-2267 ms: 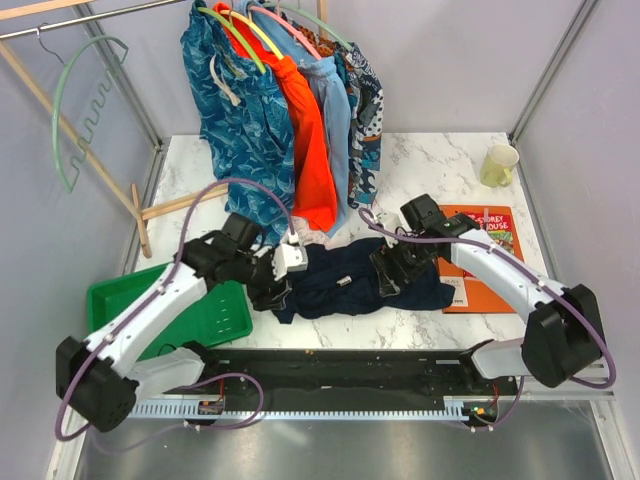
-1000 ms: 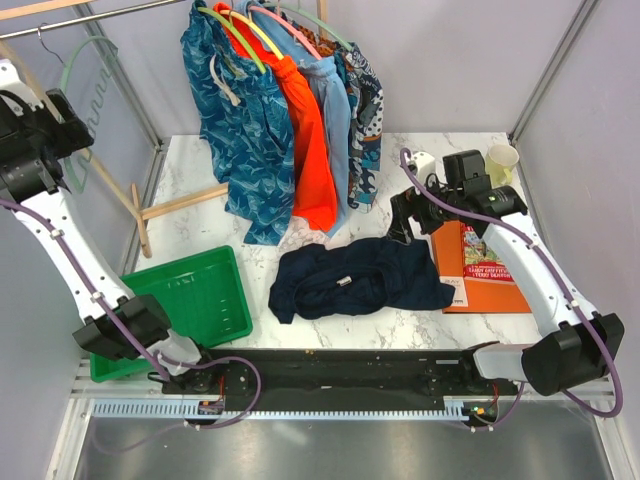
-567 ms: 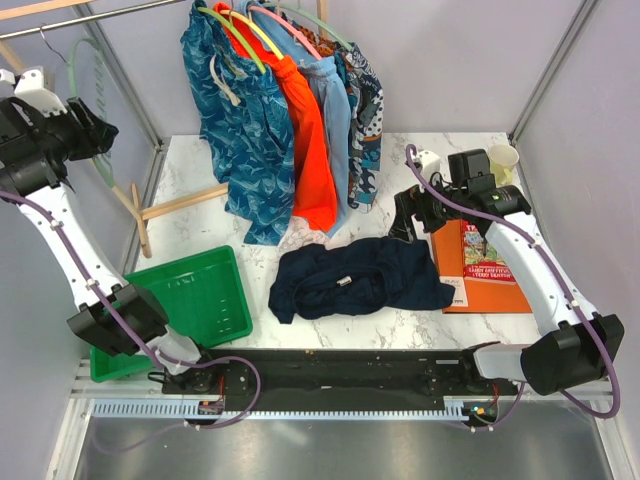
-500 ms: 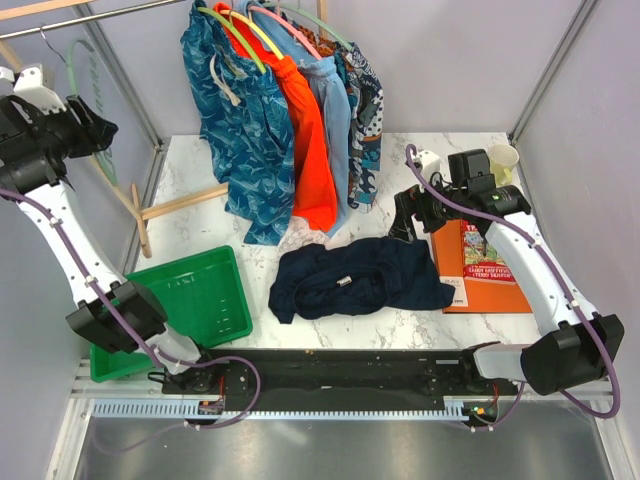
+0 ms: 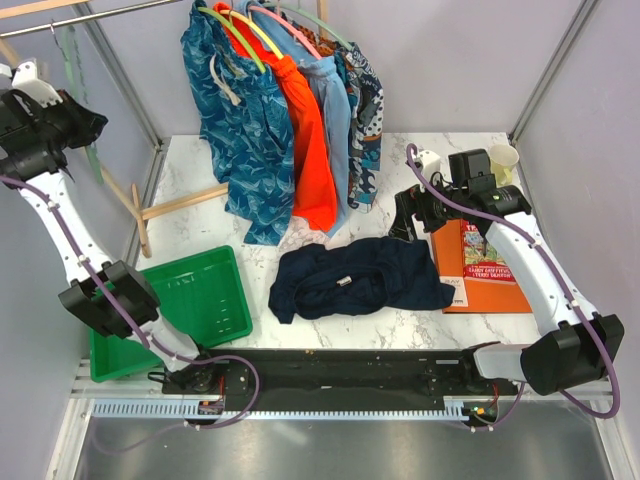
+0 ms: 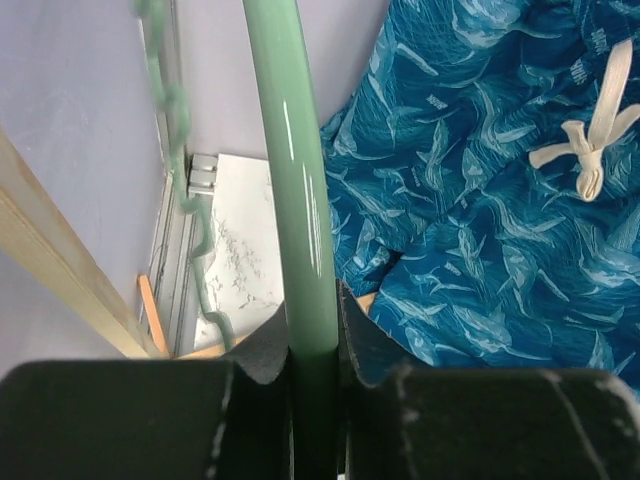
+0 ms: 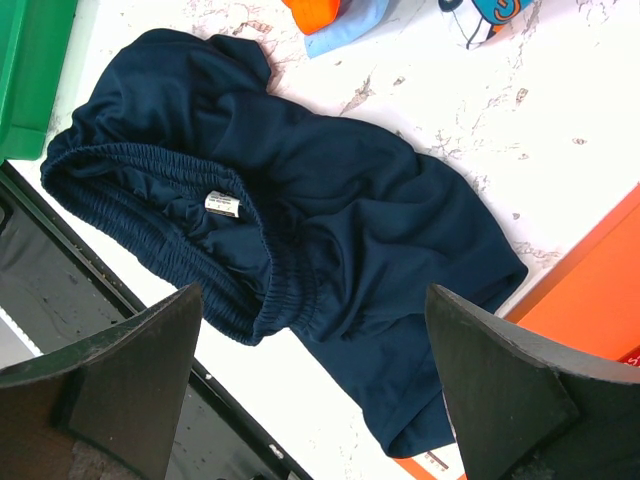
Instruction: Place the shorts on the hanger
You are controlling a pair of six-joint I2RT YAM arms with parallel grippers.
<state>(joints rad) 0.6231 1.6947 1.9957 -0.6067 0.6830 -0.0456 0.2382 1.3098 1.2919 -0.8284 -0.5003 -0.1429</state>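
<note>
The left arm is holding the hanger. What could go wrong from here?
The left gripper pinches the hanger on one smooth shoulder only, so it may swivel or slip. Its wavy bar hangs close to the wooden slat and could snag. The shorts lie bunched under the open right gripper; it may catch one layer.

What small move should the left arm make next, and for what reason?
Probably lift the hanger a little to free its hook from the rail. The left end effector is shut on the hanger's green bar, up by the rail, while the shorts lie crumpled on the table, under the open right end effector.
</note>
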